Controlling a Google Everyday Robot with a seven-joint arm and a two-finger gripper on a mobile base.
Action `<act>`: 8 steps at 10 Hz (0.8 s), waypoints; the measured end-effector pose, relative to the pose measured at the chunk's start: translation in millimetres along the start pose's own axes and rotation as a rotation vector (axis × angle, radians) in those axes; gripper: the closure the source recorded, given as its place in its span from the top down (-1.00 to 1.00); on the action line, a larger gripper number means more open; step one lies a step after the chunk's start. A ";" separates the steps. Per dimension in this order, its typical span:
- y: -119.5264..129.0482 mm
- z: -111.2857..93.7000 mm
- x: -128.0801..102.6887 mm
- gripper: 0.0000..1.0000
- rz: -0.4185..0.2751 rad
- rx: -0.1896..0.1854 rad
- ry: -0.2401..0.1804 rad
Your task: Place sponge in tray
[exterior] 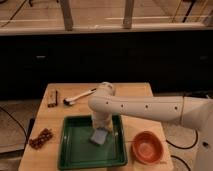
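Note:
The dark green tray [75, 150] lies on the wooden table at the front centre. The pale blue-grey sponge [98, 137] is over the tray's right half, just under the end of my white arm. My gripper [100, 127] points down over the tray, right above the sponge. The arm reaches in from the right and hides the wrist and most of the gripper.
A round orange bowl [147, 147] stands right of the tray. A brown lumpy cluster [40, 138] lies at the table's left edge. A brown bar [53, 98] and a white-handled utensil [78, 97] lie at the back of the table [135, 95]. A dark cabinet stands behind.

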 end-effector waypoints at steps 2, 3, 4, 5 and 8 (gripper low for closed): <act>1.3 0.0 -0.9 -0.89 -0.002 -0.002 0.000; 1.5 -0.4 -1.3 -0.89 -0.003 -0.002 0.000; 1.9 0.0 -2.2 -0.94 -0.006 -0.003 0.000; 2.3 0.2 -3.0 -0.95 -0.009 -0.004 -0.001; 3.5 0.1 -4.7 -0.92 -0.019 -0.007 0.000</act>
